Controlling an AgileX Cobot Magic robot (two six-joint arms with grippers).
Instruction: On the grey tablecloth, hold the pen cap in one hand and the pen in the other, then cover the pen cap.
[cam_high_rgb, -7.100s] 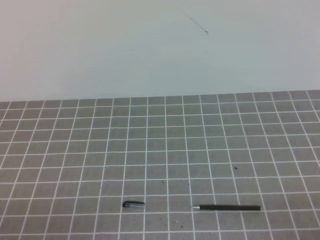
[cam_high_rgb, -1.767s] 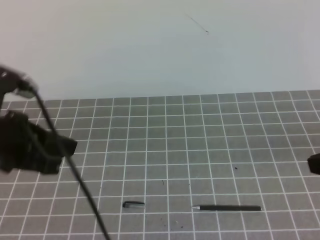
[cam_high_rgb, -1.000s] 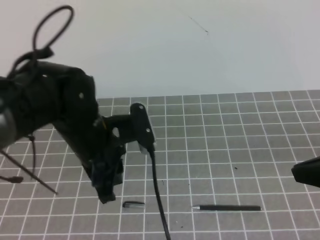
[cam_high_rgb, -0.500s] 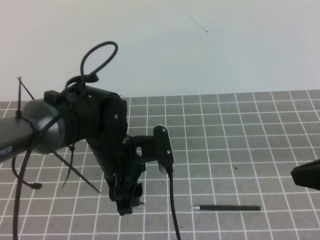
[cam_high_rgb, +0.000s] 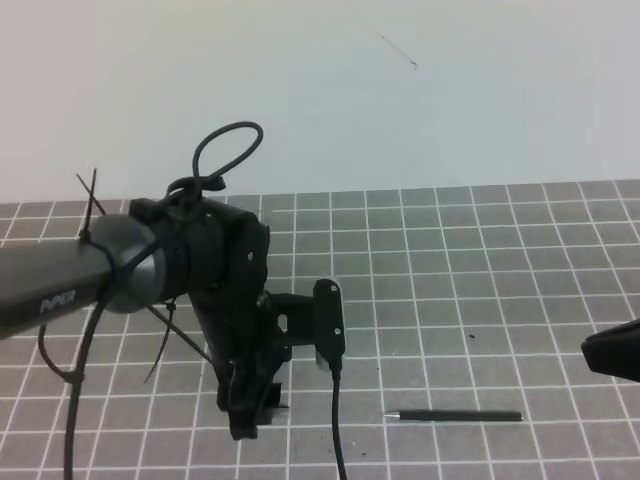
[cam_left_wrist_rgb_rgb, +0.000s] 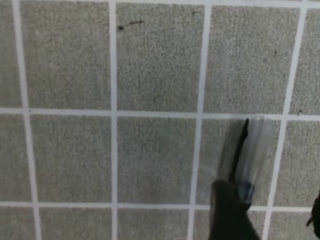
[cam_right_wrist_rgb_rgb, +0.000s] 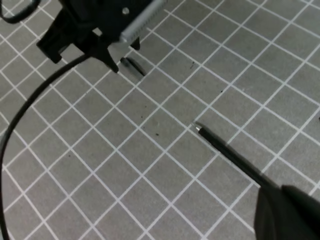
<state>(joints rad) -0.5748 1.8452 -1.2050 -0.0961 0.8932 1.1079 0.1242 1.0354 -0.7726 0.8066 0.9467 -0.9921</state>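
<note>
Covering most of the lower left of the exterior high view, the left arm hides the pen cap there; its left gripper (cam_high_rgb: 250, 415) points down at the grey tablecloth (cam_high_rgb: 480, 260), and from this angle the jaws are too dark and bunched to read. The left wrist view shows more: the pen cap (cam_left_wrist_rgb_rgb: 248, 157) lies at the lower right of that frame, looking oddly pale and see-through with a dark clip along its left edge, lying on the cloth over a white grid line. One dark fingertip (cam_left_wrist_rgb_rgb: 231, 212) rises from the bottom edge just under the cap's near end, and a sliver of the other shows at the far right edge, so the jaws stand wide apart with the cap loose between them, nothing gripped. Whether the fingertip touches the cap cannot be told.

In the right wrist view the cap is a small dark mark in the upper left of the frame, just beside the left arm's body, partly shadowed. The pen (cam_right_wrist_rgb_rgb: 227, 152) runs diagonally through the middle right, silvery tip toward the centre, its far end hidden behind the blurred black mass of the right gripper (cam_right_wrist_rgb_rgb: 290, 215) at the lower right corner. That gripper is cut off at the right edge of the exterior view too; it is fully closed on nothing, hanging clear of the pen
</note>
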